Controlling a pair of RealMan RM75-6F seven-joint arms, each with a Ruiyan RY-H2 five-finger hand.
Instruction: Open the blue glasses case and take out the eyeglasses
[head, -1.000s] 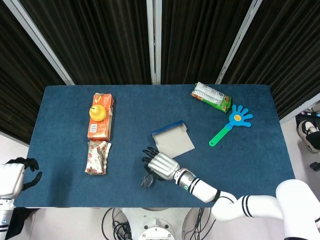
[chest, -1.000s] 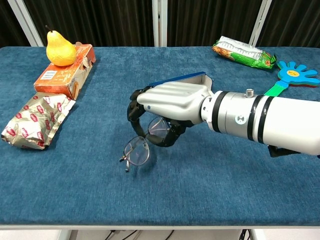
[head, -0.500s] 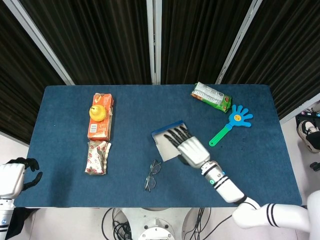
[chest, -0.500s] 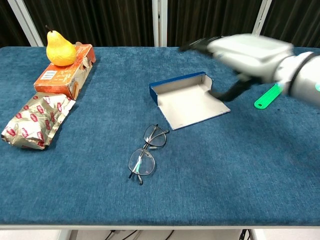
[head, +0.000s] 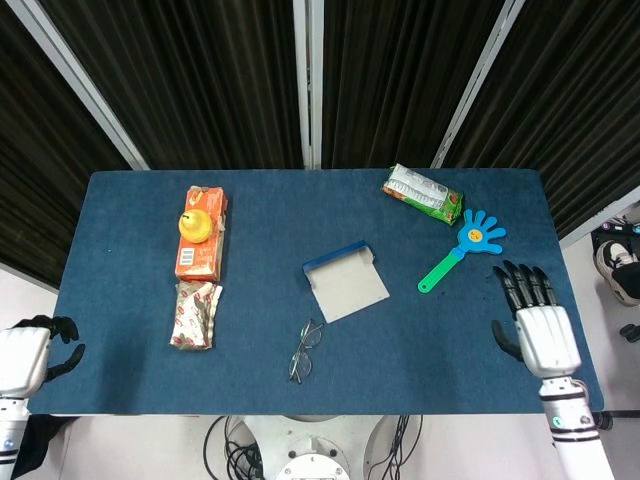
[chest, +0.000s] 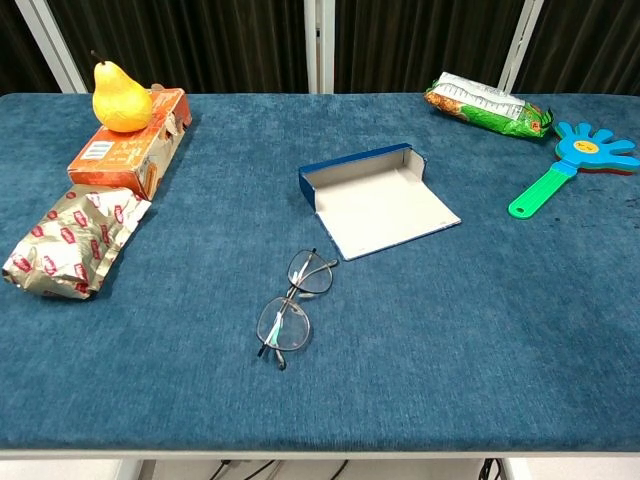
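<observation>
Head view: blue glasses case (head: 345, 283) lies open, eyeglasses (head: 304, 349) out on counter (head: 130, 290) just beside it. Right hand (head: 536, 328) empty, fingers (head: 522, 285) spread; left hand (head: 28, 352) holds nothing, fingers loosely curled.

Only the head view shows the robot's body; the chest view shows neither arm nor hand.

The right hand (head: 540, 335) lies low at the right side of the view, over the right end of the tabletop (head: 130, 390), its pale back turned up toward the camera. Its dark fingers (head: 520, 287) point away from the robot and are spread apart, with the thumb splayed out to the left. It holds nothing. Its wrist and forearm run down out of the bottom edge.

The left hand (head: 30, 352) sits at the lower left corner, just off the tabletop's left edge. Its dark fingers (head: 60, 327) are loosely curled, apart from each other, around nothing.
</observation>
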